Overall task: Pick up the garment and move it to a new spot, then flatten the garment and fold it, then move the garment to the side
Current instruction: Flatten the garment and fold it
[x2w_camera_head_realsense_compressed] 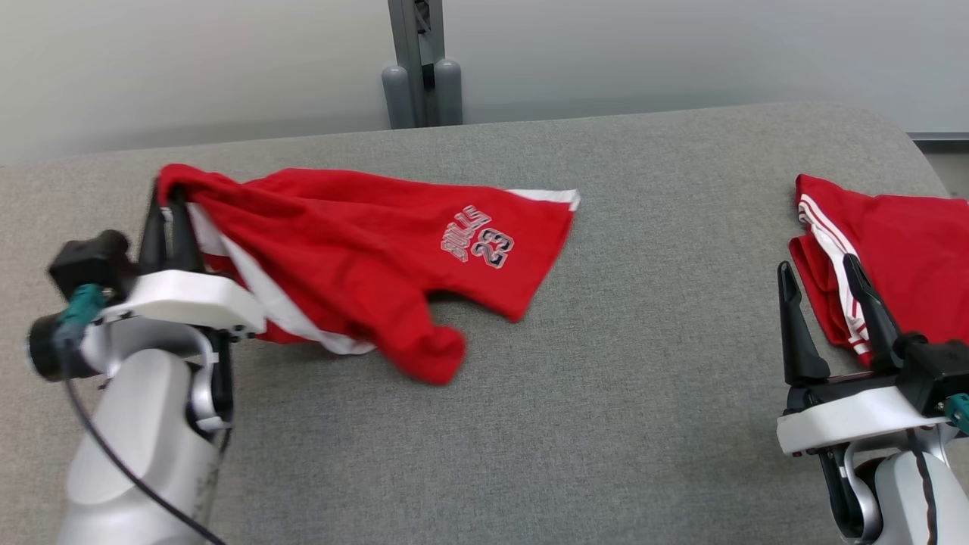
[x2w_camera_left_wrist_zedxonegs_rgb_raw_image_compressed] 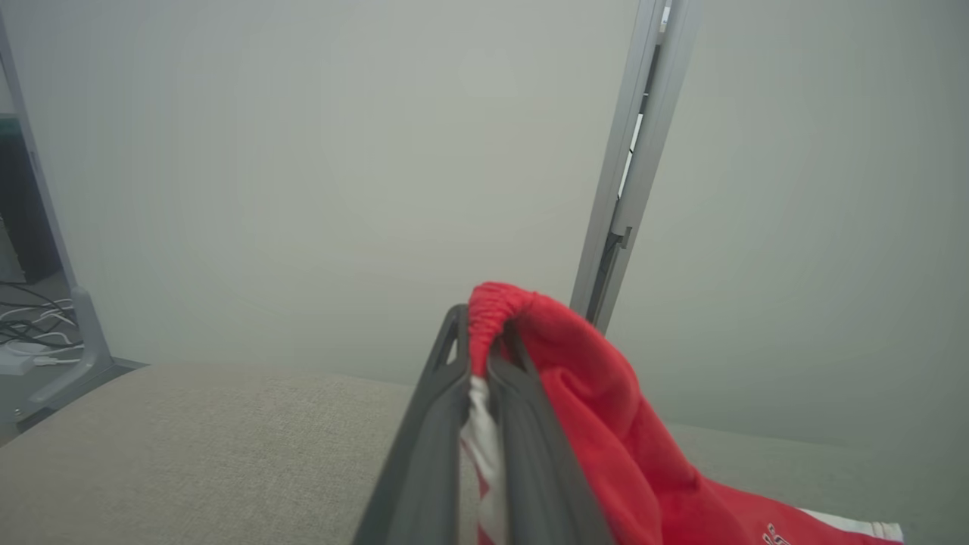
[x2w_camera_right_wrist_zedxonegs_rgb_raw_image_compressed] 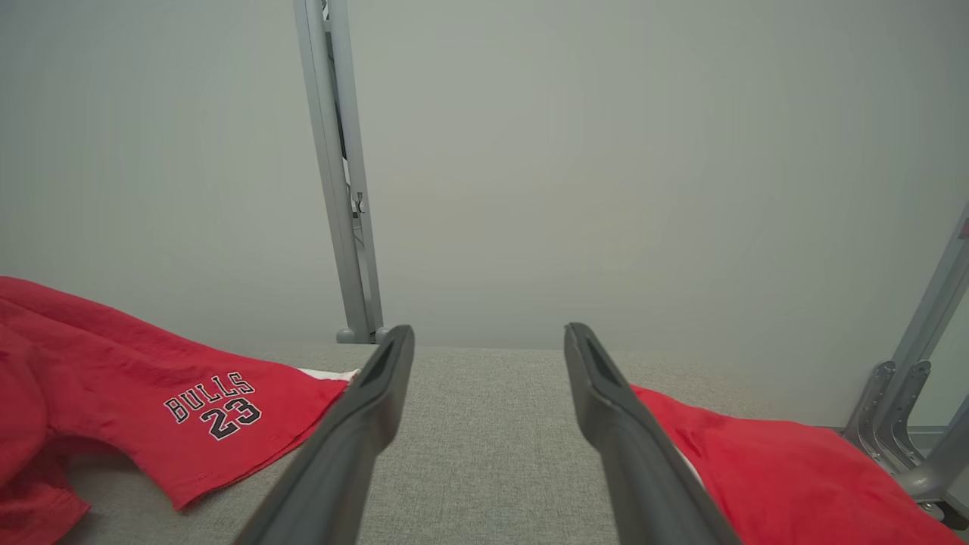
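The garment (x2w_camera_head_realsense_compressed: 363, 242) is a pair of red shorts with white side stripes and a "BULLS 23" print, spread crumpled over the left half of the grey table (x2w_camera_head_realsense_compressed: 606, 393). My left gripper (x2w_camera_head_realsense_compressed: 168, 198) is shut on its gathered waistband at the garment's left end, lifting that edge; in the left wrist view the red garment (x2w_camera_left_wrist_zedxonegs_rgb_raw_image_compressed: 606, 424) bunches over the closed fingertips of the left gripper (x2w_camera_left_wrist_zedxonegs_rgb_raw_image_compressed: 484, 322). My right gripper (x2w_camera_head_realsense_compressed: 817, 269) stands open at the lower right, holding nothing. The right gripper (x2w_camera_right_wrist_zedxonegs_rgb_raw_image_compressed: 488, 337) points at bare table between the garment (x2w_camera_right_wrist_zedxonegs_rgb_raw_image_compressed: 151, 378) and another red cloth.
A second red garment with white stripes (x2w_camera_head_realsense_compressed: 893, 257) lies folded at the table's right edge, just beyond my right fingers. A grey metal post (x2w_camera_head_realsense_compressed: 420, 68) stands behind the table's far edge against a pale wall.
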You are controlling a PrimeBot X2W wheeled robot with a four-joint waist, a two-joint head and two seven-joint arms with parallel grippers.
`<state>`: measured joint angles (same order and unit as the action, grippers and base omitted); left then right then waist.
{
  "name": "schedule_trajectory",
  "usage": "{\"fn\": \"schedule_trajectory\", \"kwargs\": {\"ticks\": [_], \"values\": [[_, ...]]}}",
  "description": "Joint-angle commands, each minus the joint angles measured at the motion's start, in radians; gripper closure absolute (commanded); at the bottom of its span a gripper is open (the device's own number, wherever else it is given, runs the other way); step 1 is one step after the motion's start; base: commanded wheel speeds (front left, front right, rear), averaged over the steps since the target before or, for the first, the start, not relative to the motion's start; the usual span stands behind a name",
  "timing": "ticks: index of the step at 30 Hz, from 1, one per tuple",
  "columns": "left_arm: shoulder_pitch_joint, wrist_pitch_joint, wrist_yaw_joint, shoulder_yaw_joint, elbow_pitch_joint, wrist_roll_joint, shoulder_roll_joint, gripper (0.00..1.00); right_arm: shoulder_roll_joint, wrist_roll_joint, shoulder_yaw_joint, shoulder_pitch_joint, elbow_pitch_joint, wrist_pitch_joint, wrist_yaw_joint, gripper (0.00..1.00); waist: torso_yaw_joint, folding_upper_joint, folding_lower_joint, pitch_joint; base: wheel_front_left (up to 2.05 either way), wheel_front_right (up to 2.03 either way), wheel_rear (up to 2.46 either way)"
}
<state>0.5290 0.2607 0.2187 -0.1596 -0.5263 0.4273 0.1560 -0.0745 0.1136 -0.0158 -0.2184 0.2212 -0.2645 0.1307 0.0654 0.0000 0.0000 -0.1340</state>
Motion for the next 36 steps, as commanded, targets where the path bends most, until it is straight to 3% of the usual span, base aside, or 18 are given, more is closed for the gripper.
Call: {"fn": "schedule_trajectory", "kwargs": {"ticks": [1, 8, 11, 14, 20, 25, 31, 36], "values": [[-0.014, 0.003, -0.010, 0.030, 0.013, -0.012, 0.013, 1.00, -0.006, -0.004, 0.003, 0.005, 0.005, -0.001, 0.000, 0.00, -0.003, 0.0000, 0.0000, 0.003, 0.00, 0.00, 0.00], [0.031, 0.003, -0.023, 0.220, 0.190, -0.108, 0.029, 1.00, -0.004, -0.003, 0.012, 0.002, 0.002, -0.001, 0.000, 0.00, -0.002, 0.0000, 0.0000, 0.005, 0.00, 0.00, 0.00], [0.052, 0.003, -0.027, 0.247, 0.282, -0.178, 0.022, 1.00, -0.004, -0.001, 0.012, 0.000, 0.001, -0.001, 0.000, 0.00, 0.001, 0.0000, 0.0000, 0.004, 0.00, 0.00, 0.00], [0.060, 0.003, -0.049, 0.215, 0.349, -0.245, -0.011, 1.00, -0.003, 0.002, 0.016, 0.000, 0.001, -0.001, 0.000, 0.00, 0.008, 0.0000, 0.0000, 0.003, 0.00, 0.00, 0.00], [0.040, 0.003, -0.119, 0.049, 0.260, -0.285, -0.086, 1.00, 0.004, 0.011, 0.037, -0.011, 0.007, -0.001, 0.000, 0.00, 0.039, 0.0000, 0.0000, -0.006, 0.00, 0.00, 0.00], [0.027, 0.003, -0.144, -0.114, 0.120, -0.291, -0.100, 1.00, 0.009, 0.016, 0.054, -0.025, 0.012, -0.001, 0.000, 0.00, 0.082, 0.0000, 0.0000, -0.017, 0.00, 0.00, 0.00], [0.060, 0.003, -0.120, -0.432, -0.005, -0.169, -0.102, 1.00, 0.015, 0.037, 0.088, -0.058, 0.000, -0.001, 0.000, 0.00, 0.160, 0.0000, 0.0000, -0.045, 0.00, 0.00, 0.00], [0.108, 0.003, -0.083, -0.619, -0.067, -0.114, -0.103, 1.00, 0.021, 0.055, 0.105, -0.076, 0.006, -0.001, 0.000, 0.00, 0.226, 0.0000, 0.0000, -0.068, 0.00, 0.00, 0.00]]}}
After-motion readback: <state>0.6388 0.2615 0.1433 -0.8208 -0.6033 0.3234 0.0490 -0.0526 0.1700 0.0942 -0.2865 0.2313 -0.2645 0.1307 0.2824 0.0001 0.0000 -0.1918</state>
